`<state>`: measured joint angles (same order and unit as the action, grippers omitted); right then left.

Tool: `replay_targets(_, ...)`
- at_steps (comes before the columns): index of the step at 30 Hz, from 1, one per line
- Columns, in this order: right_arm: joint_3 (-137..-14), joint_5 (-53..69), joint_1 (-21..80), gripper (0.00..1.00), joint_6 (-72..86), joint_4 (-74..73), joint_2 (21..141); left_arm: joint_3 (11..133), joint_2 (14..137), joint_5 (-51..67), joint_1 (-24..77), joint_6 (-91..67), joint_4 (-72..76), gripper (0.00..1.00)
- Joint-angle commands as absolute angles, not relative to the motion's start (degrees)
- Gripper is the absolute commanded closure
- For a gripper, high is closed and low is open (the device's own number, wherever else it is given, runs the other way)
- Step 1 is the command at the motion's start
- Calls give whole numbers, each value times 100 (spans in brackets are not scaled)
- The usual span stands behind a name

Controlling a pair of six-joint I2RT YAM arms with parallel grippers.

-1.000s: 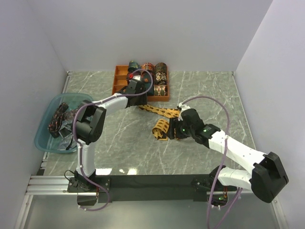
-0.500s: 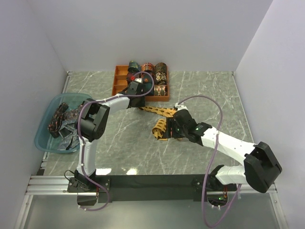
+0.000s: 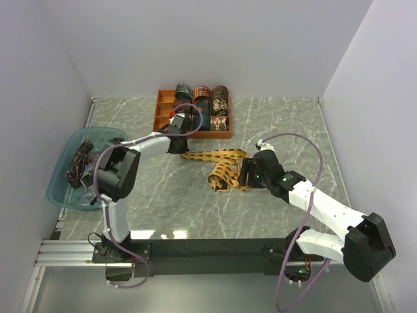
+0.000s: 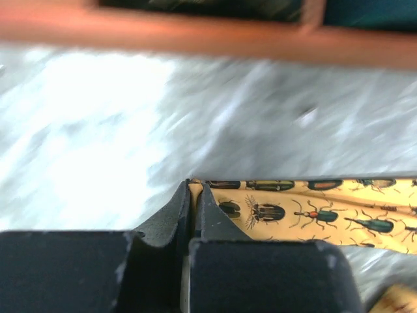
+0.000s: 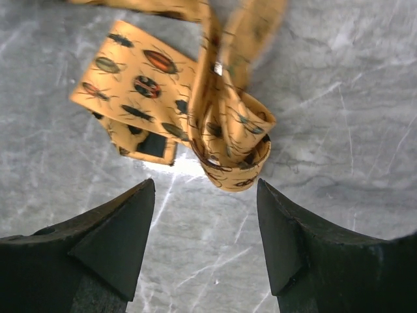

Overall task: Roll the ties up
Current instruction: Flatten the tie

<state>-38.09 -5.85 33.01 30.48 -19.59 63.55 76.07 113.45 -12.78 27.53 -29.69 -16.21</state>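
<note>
Now the left gripper (image 4: 193, 189) is pinched tight on the narrow end of the mustard-gold tie (image 4: 313, 208), just in front of the orange tray (image 4: 195, 36). The right gripper (image 5: 205, 186), jaws spread wide, hovers over the tie's crumpled loop mid-table (image 3: 163, 202), its fingers clear of the fabric.

left wrist: tray (image 4: 195, 36) and tabletop (image 4: 98, 143) blurred | mustard tie (image 4: 313, 212) runs off right edge, tip buried in pinched left gripper (image 4: 193, 190) | right wrist: tie's top loops blurred, cropped at top | top: left gripper tips hidden under its wrist, basin (image 3: 57, 189) contents too small to tell
</note>
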Motion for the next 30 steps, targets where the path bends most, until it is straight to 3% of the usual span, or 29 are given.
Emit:
replay_targets(1,-3525,-221,3016,29,3059,-1583,6328,7279,10627,-1731,2663,-3068,-2241,99)
replay_targets(10,-3296,606,2567,18,2979,-370,7179,6444,9651,-1608,2426,-3094,-2496,99)
replay_targets(21,-3050,343,2514,26,3419,905,8103,6135,9334,-1512,2347,-3041,-2391,99)
replay_targets(25,-3041,159,2505,39,3428,1204,8419,6091,9281,-1494,2329,-3015,-2382,99)
replay_targets(26,-3058,54,2514,50,3367,1239,8463,6073,9264,-1485,2329,-3006,-2373,99)
replay_targets(28,-3216,-148,2514,60,3261,1065,8482,6056,9255,-1503,2320,-2997,-2373,99)
replay_targets(29,-3304,-402,2514,75,3061,768,8429,6056,9237,-1520,2320,-2988,-2373,99)
replay_targets(30,-3505,-587,2505,82,2928,573,8350,6064,9229,-1538,2320,-2980,-2382,99)
